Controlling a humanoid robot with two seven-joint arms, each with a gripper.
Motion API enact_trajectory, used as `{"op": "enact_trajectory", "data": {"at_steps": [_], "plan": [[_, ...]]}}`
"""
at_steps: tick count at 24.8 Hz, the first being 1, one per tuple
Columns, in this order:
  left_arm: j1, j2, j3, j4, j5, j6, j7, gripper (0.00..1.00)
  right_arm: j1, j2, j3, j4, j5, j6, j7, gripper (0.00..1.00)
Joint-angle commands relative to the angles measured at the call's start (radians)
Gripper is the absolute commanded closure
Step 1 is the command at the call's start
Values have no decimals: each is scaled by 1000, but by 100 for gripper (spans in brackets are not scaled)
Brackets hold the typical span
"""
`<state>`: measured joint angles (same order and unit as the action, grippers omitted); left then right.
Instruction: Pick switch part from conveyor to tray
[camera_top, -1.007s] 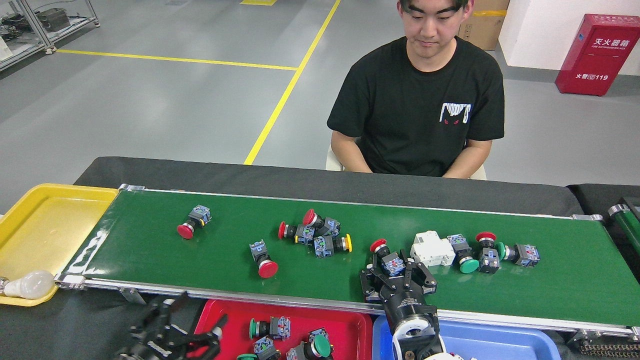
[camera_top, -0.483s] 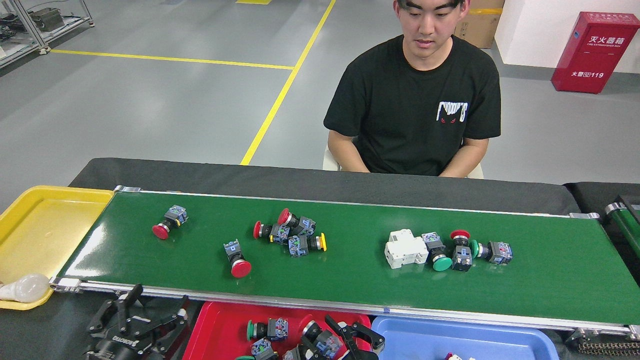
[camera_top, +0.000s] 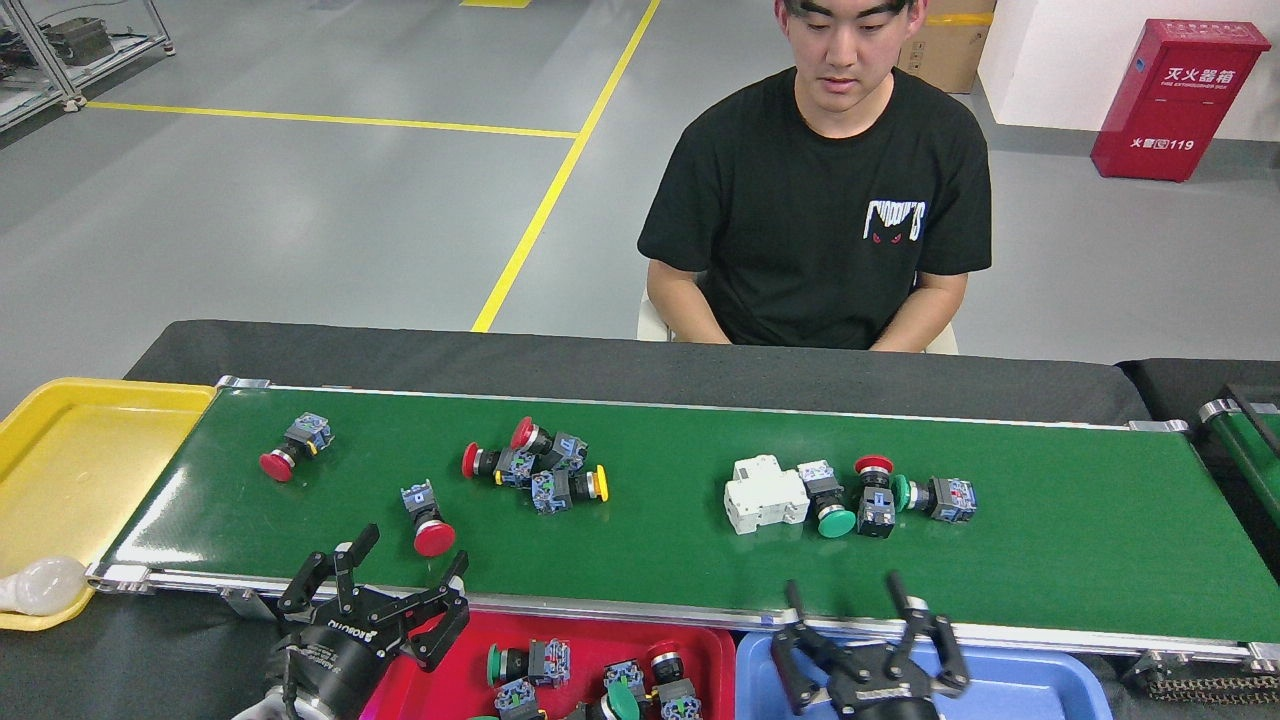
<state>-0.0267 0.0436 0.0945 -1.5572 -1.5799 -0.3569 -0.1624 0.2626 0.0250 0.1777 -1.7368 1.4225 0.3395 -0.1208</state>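
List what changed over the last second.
The right tool released its red-capped switch into the red plastic tray and now hangs open over the blue tray. The left tool rose, open, to the glossy green conveyor. Every loose part drifted left. The yellow tray stayed.

**A:** How many switch parts on the conveyor (camera_top: 1050, 520)?

**B:** Eight. Five are red-capped, two green-capped and one yellow-capped. Two lie singly toward nine o'clock of the belt's middle: the far-left red switch (camera_top: 280, 455) and the near red switch (camera_top: 428, 520). There is a left cluster (camera_top: 535, 465) of three, and a right cluster (camera_top: 880, 492) of three toward three o'clock.

**A:** Anything else on the belt?

**B:** One white breaker (camera_top: 765, 493).

**A:** Trays?

**B:** Three. There is a yellow tray (camera_top: 90, 440) at nine o'clock, a red tray (camera_top: 590, 640) at six and a blue tray (camera_top: 1040, 685) at five. The red tray shows at least four switch parts and is cut off by the edge. The yellow tray holds one bulb (camera_top: 40, 585).

**A:** End effectors?

**B:** Two: the left end effector (camera_top: 385, 570) and the right end effector (camera_top: 842, 600). There is also one person (camera_top: 820, 210) at twelve.
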Motion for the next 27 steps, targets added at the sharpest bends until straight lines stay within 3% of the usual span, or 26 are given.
{"op": "enact_trajectory", "data": {"at_steps": [1,7,12,17,19,22,27], "plan": [[-41,13,8,35,-2,13,3,0,23,7,-17,-9,-11,39,-29,1],[-174,24,17,209,-3,76,3,0,3,12,-15,-3,-5,39,-16,1],[-257,68,13,345,-3,142,4,1,-181,1,69,111,27,38,75,1],[-302,78,5,453,-3,210,6,13,-315,15,135,232,44,-16,142,1],[-306,78,7,466,-3,211,11,26,-332,30,152,257,44,-30,153,1],[-305,73,11,468,3,210,14,69,-384,56,161,324,41,-56,153,1],[-305,71,13,470,11,204,57,89,-493,90,160,459,38,-100,155,1]]}}
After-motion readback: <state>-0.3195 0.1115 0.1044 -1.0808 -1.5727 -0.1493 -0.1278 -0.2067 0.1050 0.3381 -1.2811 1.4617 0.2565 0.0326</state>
